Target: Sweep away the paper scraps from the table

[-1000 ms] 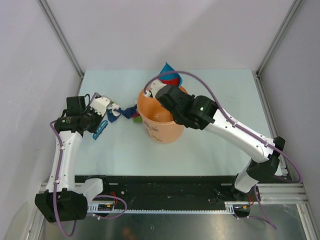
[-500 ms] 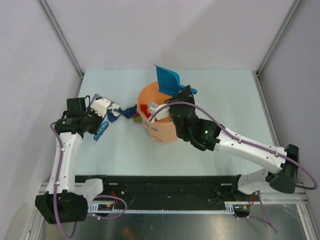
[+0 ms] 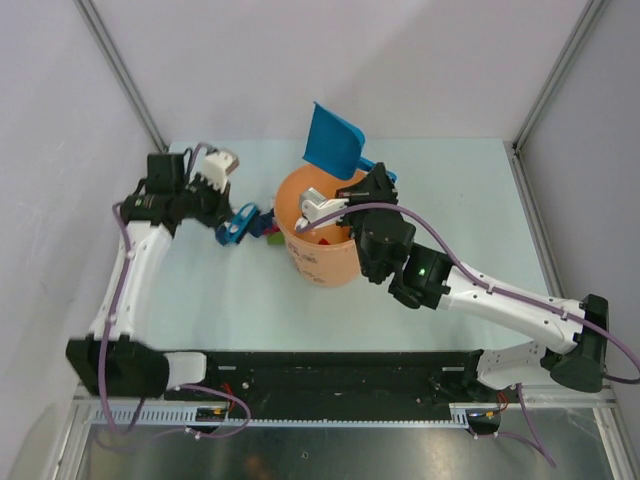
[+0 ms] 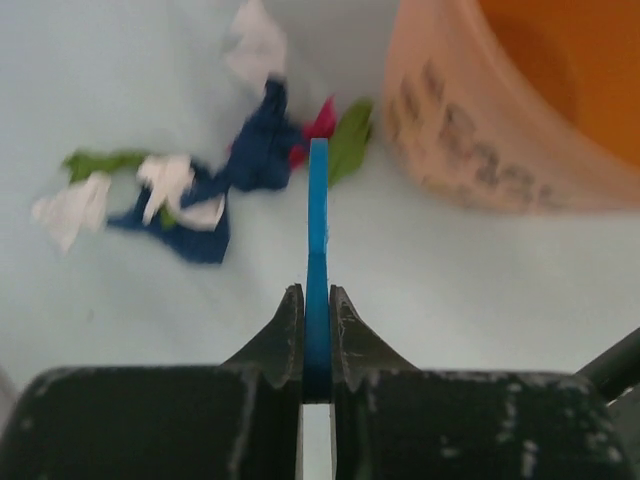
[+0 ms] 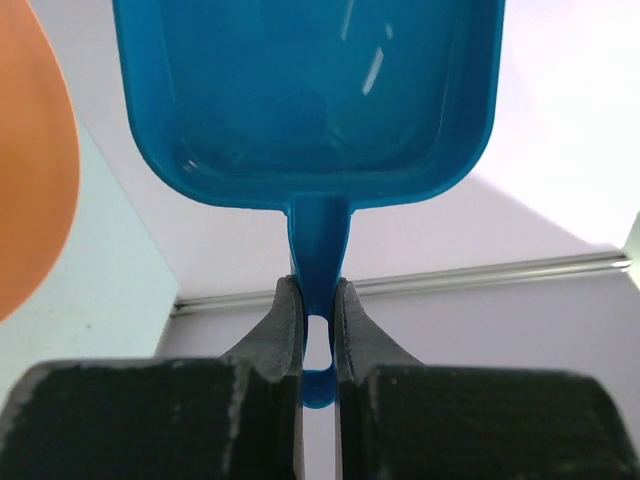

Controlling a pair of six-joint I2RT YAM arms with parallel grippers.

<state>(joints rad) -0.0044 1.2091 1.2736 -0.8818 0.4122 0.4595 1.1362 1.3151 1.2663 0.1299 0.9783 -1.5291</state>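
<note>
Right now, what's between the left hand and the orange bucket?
The paper scraps, just beyond the blue brush that the left hand grips. Shows in left wrist view.

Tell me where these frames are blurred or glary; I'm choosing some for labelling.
Left wrist: the paper scraps and orange bucket are blurred. Right wrist: sharp, with white glare streaks on the blue dustpan. Top external: sharp and evenly lit.
</note>
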